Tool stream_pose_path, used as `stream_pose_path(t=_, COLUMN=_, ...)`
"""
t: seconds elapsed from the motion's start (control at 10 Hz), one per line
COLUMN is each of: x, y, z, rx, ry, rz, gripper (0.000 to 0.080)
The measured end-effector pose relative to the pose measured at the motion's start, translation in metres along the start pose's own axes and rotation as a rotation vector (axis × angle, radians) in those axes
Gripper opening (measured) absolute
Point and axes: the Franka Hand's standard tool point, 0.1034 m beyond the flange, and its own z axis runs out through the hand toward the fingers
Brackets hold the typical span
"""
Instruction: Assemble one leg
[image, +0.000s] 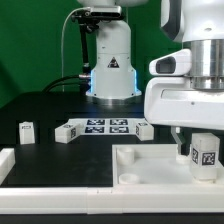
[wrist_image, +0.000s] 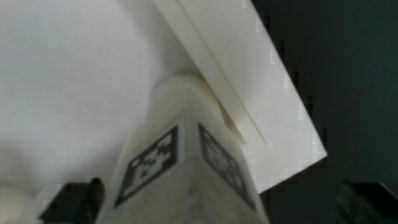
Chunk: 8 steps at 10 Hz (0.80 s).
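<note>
- Standing upright in a corner of the white tray-like top (image: 150, 170), the leg (image: 205, 155) is seen at about four o'clock in the exterior view, its black-and-white tag facing the camera.
- The gripper (image: 193, 143) is positioned directly over this leg; its jaws are spread wide on either side and nothing is gripped between them.
- In the wrist view the leg (wrist_image: 178, 150) is seen from above with two tagged faces visible, and the dark fingertips (wrist_image: 71, 200) are noted apart from it on both sides.
- The marker board (image: 105, 126) is located at the centre of the exterior view on the dark table (image: 40, 105).
- Three further white blocks are recorded: one (image: 27, 131) at nine o'clock, one (image: 66, 133) touching the marker board's left end, one (image: 145, 129) at its right end.
</note>
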Motion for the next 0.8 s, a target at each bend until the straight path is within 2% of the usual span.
stream_pose_path(t=0.3, x=0.0013, y=0.0, z=-0.0019, rx=-0.007, ry=0.005, rz=-0.259, gripper=0.0649)
stream_pose_path(t=0.6, x=0.0034, y=0.0019, z=-0.0024, rx=-0.036, ry=0.015, rz=-0.564, gripper=0.0649)
stream_pose_path(t=0.8, x=0.0035, y=0.0024, z=-0.002, rx=-0.041, ry=0.015, rz=-0.621, gripper=0.0637)
